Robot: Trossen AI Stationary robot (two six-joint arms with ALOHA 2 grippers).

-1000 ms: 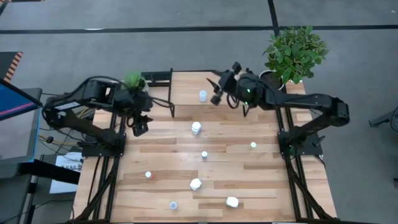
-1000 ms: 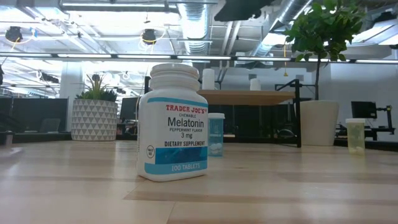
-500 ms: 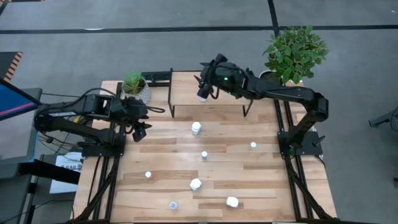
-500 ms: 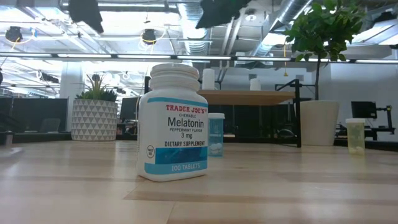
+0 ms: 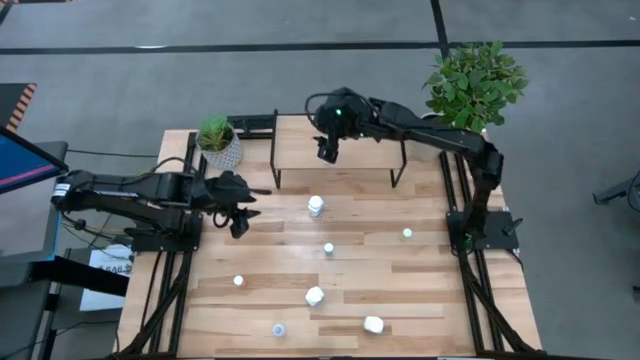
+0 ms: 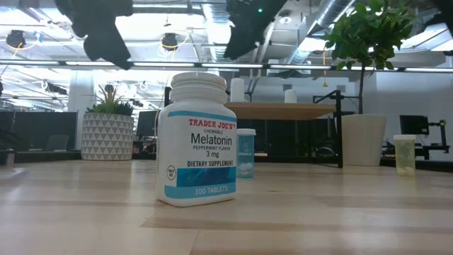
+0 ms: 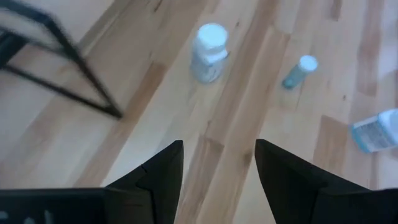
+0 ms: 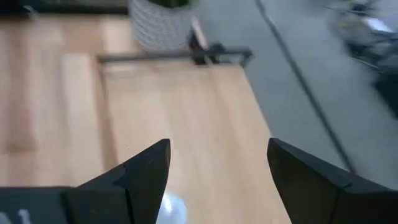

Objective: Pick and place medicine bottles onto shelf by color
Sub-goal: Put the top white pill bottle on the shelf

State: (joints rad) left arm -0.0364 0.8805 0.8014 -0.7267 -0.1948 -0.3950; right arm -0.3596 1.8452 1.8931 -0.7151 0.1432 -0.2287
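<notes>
The shelf [image 5: 350, 150] stands at the table's far side on black legs. My right gripper [image 5: 327, 152] hangs open over the shelf's left part. In the right wrist view, the top of a white bottle [image 8: 169, 209] shows low between its fingers; whether they touch it cannot be told. Two white bottles [image 6: 237, 90] stand on the shelf in the low view. My left gripper [image 5: 238, 215] hovers open and empty over the table, left of a white bottle [image 7: 208, 53] and a pale-blue bottle [image 7: 300, 70]. Other bottles stand scattered on the table, among them a green-capped one [image 5: 407, 233].
A small potted plant [image 5: 218, 143] stands at the far left corner and a big one [image 5: 470, 85] at the far right. A white Melatonin bottle [image 6: 197, 138] stands close to the near edge. The shelf's black leg [image 7: 62, 68] is near my left gripper.
My left gripper has come down toward the table and reached out to the right, toward the white bottle. My right gripper has moved left along the shelf, tipping downward, and now stands over the white bottle there.
</notes>
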